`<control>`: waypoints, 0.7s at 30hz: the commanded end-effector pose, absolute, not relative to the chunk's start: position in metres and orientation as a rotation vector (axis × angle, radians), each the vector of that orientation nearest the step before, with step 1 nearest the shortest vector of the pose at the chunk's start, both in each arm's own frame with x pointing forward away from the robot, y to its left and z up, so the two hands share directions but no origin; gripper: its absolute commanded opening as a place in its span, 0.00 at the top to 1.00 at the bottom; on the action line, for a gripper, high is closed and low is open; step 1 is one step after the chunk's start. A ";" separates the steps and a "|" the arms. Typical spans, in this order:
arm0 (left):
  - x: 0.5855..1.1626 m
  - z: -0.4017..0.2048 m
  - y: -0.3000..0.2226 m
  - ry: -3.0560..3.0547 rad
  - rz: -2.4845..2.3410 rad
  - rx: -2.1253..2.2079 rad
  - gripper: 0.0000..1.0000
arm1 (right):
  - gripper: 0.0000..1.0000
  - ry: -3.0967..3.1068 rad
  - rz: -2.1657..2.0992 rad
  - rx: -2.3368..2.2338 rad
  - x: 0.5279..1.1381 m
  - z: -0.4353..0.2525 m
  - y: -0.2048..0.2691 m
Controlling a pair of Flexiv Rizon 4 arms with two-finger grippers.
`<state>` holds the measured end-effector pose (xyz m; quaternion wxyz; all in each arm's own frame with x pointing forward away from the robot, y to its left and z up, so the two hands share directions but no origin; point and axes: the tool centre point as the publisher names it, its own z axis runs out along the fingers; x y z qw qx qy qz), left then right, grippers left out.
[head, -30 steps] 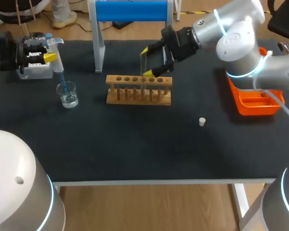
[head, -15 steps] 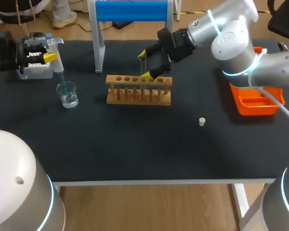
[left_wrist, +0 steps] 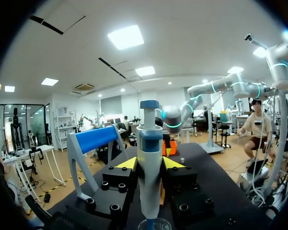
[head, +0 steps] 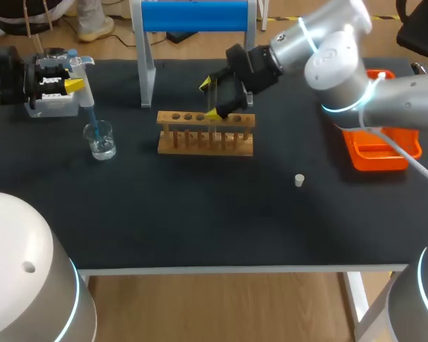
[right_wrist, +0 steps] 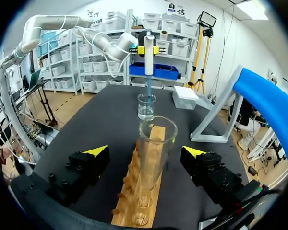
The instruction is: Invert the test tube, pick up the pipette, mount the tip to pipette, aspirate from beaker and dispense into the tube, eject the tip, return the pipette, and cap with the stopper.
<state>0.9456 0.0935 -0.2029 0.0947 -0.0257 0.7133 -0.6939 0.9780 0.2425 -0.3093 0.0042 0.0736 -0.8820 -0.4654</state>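
– Right gripper [right_wrist: 145, 151]: how do its fingers stand?
– Spread wide. One yellow tip sits on each side of the test tube [right_wrist: 155, 143] and neither touches the glass. It grips nothing.
– And the tube?
– Upright in the wooden rack [head: 205, 135], open mouth up. In the right wrist view at least two free holes lie on the gripper's side of it. From above I cannot count which hole it is in.
– Where is that arm?
– It enters from the right of the head view and reaches past the middle. Its gripper hangs over the rack.
– Left gripper [left_wrist: 150, 164]?
– Clamped on the pipette [left_wrist: 150, 139]. Both yellow fingers press its body from opposite sides. The pipette is vertical, blue plunger at the top.
– Where does its lower end go?
– The blue tip [right_wrist: 148, 91] runs down inside the rim of the glass beaker [head: 100, 139]. The beaker holds some clear liquid. It stands on the table [head: 200, 221] to the left of the rack, near it but apart.
– The stopper [head: 298, 179]?
– Small and white, alone on the dark tabletop. It lies in front of the rack's right end, well apart from the rack and from both grippers.
– Anything else?
– An orange tray [head: 376, 162] at the right side, partly under the right arm. A blue-topped stand [head: 192, 16] at the back edge. A white box [head: 53, 107] under the left gripper, near the beaker.
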 end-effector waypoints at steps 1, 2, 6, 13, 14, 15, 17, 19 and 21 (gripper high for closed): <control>0.945 -0.202 0.094 2.117 -2.057 -0.075 1.00 | 0.00 -2.754 -1.447 0.240 0.985 -0.311 0.244; 0.945 -0.202 0.094 2.117 -2.057 -0.075 1.00 | 0.00 -2.754 -1.445 0.241 0.985 -0.311 0.243; 0.945 -0.202 0.094 2.117 -2.057 -0.075 1.00 | 0.00 -2.756 -1.439 0.243 0.988 -0.308 0.244; 0.945 -0.202 0.094 2.117 -2.057 -0.075 1.00 | 0.00 -2.766 -1.427 0.256 0.993 -0.298 0.246; 0.945 -0.202 0.094 2.117 -2.057 -0.075 1.00 | 0.00 -2.771 -1.424 0.261 0.993 -0.297 0.246; 0.945 -0.202 0.094 2.117 -2.057 -0.075 1.00 | 0.00 -2.772 -1.423 0.263 0.994 -0.296 0.246; 0.945 -0.202 0.094 2.117 -2.057 -0.075 1.00 | 0.00 -2.779 -1.419 0.268 0.995 -0.294 0.246; 0.945 -0.202 0.094 2.117 -2.057 -0.075 1.00 | 0.00 -2.783 -1.414 0.272 0.995 -0.292 0.246; 0.945 -0.202 0.094 2.117 -2.057 -0.075 1.00 | 0.00 -2.793 -1.401 0.279 0.996 -0.291 0.246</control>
